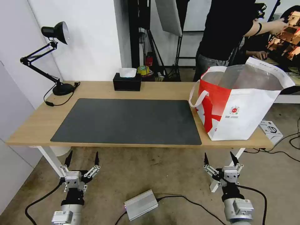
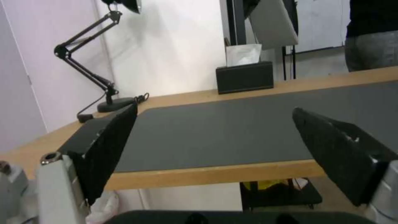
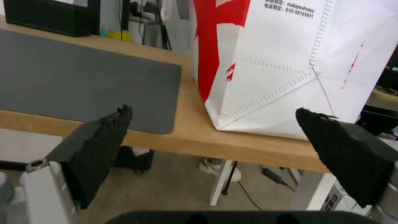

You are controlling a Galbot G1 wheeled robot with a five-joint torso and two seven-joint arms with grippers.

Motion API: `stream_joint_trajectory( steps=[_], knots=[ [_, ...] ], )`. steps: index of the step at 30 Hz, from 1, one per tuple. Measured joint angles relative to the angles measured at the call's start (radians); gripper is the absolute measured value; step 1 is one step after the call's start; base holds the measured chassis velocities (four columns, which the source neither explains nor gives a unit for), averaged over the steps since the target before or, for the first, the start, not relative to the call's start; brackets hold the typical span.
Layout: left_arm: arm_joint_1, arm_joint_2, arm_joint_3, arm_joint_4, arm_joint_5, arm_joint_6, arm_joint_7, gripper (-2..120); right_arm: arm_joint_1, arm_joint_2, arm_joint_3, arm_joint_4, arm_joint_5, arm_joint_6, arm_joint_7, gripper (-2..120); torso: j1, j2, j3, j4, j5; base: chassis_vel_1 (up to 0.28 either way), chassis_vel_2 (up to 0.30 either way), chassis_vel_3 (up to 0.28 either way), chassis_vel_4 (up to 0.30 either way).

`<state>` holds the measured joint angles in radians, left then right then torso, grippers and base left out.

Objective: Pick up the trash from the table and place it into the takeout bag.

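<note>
Hovering off table (image 1: pixel 93 89) edge (fingers (image 1: pixel 68 158) spread): both grippers.

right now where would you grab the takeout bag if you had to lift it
Probably by the white strap handle looping off the takeout bag on its red side, the side toward the mat. The walls look broad and soft, offering no firm edge, so come from that mat side. Both the left end effector and right end effector hang open below the table edge.

Mat (image 1: pixel 125 120) on table (image 1: pixel 37 125), centre. Bag (image 1: pixel 240 106) on table's right end, just beside mat. Tissue box (image 1: pixel 127 82) behind mat at far edge. Lamp (image 1: pixel 59 87) on far left corner.
</note>
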<state>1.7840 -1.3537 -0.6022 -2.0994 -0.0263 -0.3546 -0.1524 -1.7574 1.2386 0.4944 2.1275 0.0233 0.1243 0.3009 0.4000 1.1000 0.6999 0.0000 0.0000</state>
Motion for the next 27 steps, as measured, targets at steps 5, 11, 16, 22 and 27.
stream_joint_trajectory(
  steps=[5, 11, 16, 22, 27],
  knots=[
    [-0.002, -0.001, -0.003, -0.003, 0.0, -0.001, 0.0, 100, 0.002, -0.001, -0.002, 0.001, 0.0, 0.0, 0.0, 100, 0.0, 0.0, 0.0, 0.0, 0.0, 0.0, 0.0, 0.0, 0.0],
    [-0.007, 0.0, -0.008, -0.007, 0.003, -0.001, 0.0, 100, 0.004, -0.002, -0.005, 0.001, 0.0, 0.001, 0.0, 100, 0.0, 0.0, 0.0, 0.0, 0.0, 0.0, 0.0, 0.0, 0.0],
    [-0.008, 0.001, -0.009, -0.008, 0.004, -0.001, -0.001, 100, 0.005, -0.002, -0.006, 0.001, 0.0, 0.003, 0.0, 100, 0.0, 0.0, 0.0, 0.0, 0.0, 0.0, 0.0, 0.0, 0.0],
    [-0.008, 0.001, -0.009, -0.009, 0.004, -0.001, -0.001, 100, 0.005, -0.002, -0.006, 0.001, 0.0, 0.004, 0.0, 100, 0.0, 0.0, 0.0, 0.0, 0.0, 0.0, 0.0, 0.0, 0.0],
    [-0.008, 0.002, -0.009, -0.009, 0.004, -0.001, -0.001, 100, 0.005, -0.002, -0.006, 0.001, 0.0, 0.004, 0.0, 100, 0.0, 0.0, 0.0, 0.0, 0.0, 0.0, 0.0, 0.0, 0.0]
  ],
)
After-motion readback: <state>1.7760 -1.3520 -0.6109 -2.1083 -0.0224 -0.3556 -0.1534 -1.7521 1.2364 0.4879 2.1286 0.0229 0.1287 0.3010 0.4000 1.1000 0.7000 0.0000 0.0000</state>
